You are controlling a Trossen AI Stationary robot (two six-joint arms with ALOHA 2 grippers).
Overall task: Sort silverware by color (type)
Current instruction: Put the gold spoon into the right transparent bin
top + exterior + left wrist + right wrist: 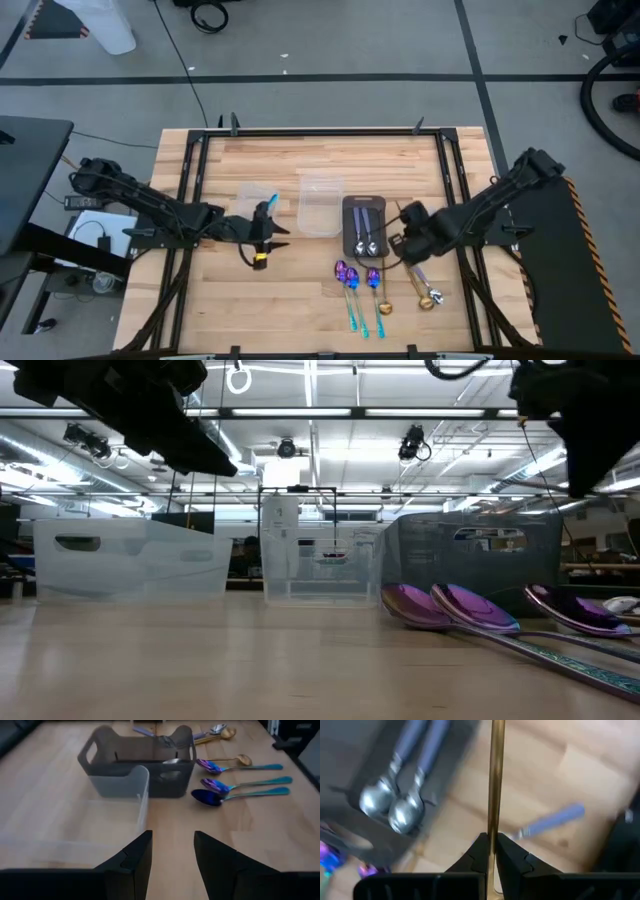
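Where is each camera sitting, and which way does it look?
High view: above, looking straight down; both arms show, the left gripper and the right gripper by the dark grey tray.
Low view: table height, looking level across; arms hang above.
Left wrist view: past open fingers toward iridescent purple spoons.
Right wrist view: fingers clamp a slim gold spoon.
Shared: the tray's silver spoons.

Bare tabletop lies open straight ahead of the left gripper; a clear tub flanks it, the dark tray and purple spoons stand beyond.
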